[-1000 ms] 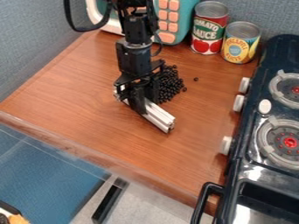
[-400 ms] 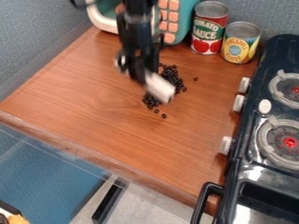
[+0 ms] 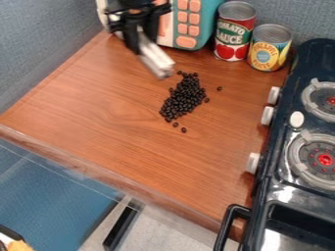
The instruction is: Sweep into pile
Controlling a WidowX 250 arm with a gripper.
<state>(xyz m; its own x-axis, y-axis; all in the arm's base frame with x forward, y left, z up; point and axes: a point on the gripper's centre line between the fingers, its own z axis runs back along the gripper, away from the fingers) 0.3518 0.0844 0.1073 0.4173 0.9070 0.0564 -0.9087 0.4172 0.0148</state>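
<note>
While the tool [image 3: 142, 44] grips a silvery bar [image 3: 155, 60] above the surface [image 3: 85, 117], dark beans [image 3: 183, 98] lie loosely heaped near its middle, so gathering seems underway, next needing the bar lowered outside the strays [image 3: 220, 88].

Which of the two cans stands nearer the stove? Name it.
The yellow-labelled can: it stands between the stove and the can with the red and green label.

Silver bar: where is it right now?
In the camera view, the silver bar is held in the gripper, above center, just up and left of the dark bean pile and left of the red can.
</note>
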